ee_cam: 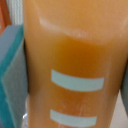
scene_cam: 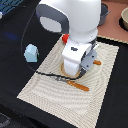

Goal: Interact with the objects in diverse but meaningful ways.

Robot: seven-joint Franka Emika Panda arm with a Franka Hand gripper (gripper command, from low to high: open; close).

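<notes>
Pressing down over the round tan plate [scene_cam: 64,73], your gripper [scene_cam: 75,70] fills its view with an orange surface [ee_cam: 75,55] (jaw state unreadable), so lift slowly.

- The exterior view looks down from above and a little to one side onto the cream woven placemat [scene_cam: 75,80] and white robot arm [scene_cam: 70,25].
- The wrist view sits pressed close against a blurred yellow-orange block [ee_cam: 75,65], filling its frame.

Orange surface [ee_cam: 75,55], 2 pale stripes [ee_cam: 77,80]
</notes>
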